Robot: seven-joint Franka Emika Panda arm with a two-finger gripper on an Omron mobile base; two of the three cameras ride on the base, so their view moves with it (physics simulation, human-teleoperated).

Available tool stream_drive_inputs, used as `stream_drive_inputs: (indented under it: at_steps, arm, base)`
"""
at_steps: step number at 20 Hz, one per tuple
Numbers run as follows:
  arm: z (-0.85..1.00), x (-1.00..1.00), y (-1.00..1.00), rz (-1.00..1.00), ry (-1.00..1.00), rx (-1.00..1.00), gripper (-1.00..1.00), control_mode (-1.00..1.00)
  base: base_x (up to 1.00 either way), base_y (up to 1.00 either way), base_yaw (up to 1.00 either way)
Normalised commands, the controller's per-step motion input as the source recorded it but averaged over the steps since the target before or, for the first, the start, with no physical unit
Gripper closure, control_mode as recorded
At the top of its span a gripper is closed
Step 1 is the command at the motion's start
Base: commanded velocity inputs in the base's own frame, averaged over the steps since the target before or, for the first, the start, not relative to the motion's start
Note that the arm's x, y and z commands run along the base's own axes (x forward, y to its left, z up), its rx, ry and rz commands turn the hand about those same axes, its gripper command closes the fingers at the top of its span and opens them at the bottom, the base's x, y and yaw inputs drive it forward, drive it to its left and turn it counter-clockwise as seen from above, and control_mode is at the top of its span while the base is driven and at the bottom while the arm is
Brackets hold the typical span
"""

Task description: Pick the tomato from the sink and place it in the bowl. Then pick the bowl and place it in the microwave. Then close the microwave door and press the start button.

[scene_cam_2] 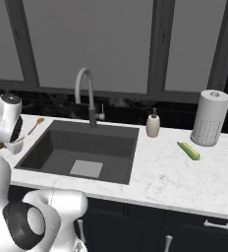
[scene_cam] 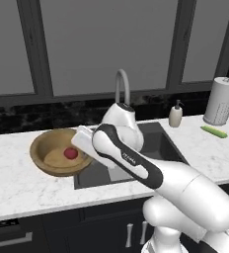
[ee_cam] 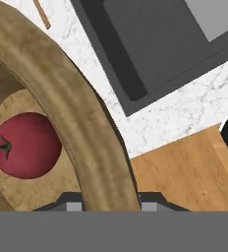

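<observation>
Tomato (scene_cam: 71, 153) rests on floor of bowl (scene_cam: 47, 148), so step 1 reads as done. Bowl sits on counter (scene_cam: 18, 183) just left of sink (scene_cam_2: 81, 147). Pincer (ee_cam: 106, 204) straddles bowl's thick rim at the sink side, one finger inside and one outside, closed on rim. Rim grip suits a wide, shallow bowl: body too broad to span. Next step, by judgement: lift bowl level to keep tomato inside, carry to microwave.
</observation>
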Motion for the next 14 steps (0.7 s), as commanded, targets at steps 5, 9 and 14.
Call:
stream_drive_inputs:
  at_steps: [5, 9, 14]
  arm:
    - [0.77, -0.58, -0.39, -0.2, 0.01, 0.0, 1.0, -1.0]
    - [0.83, -0.5, -0.45, -0.23, 0.05, 0.0, 1.0, -1.0]
    - [0.68, -0.45, -0.56, -0.2, 0.01, 0.0, 1.0, -1.0]
  base:
    - [0.0, 0.0, 0.0]
    - [0.0, 0.0, 0.0]
    - [0.0, 0.0, 0.0]
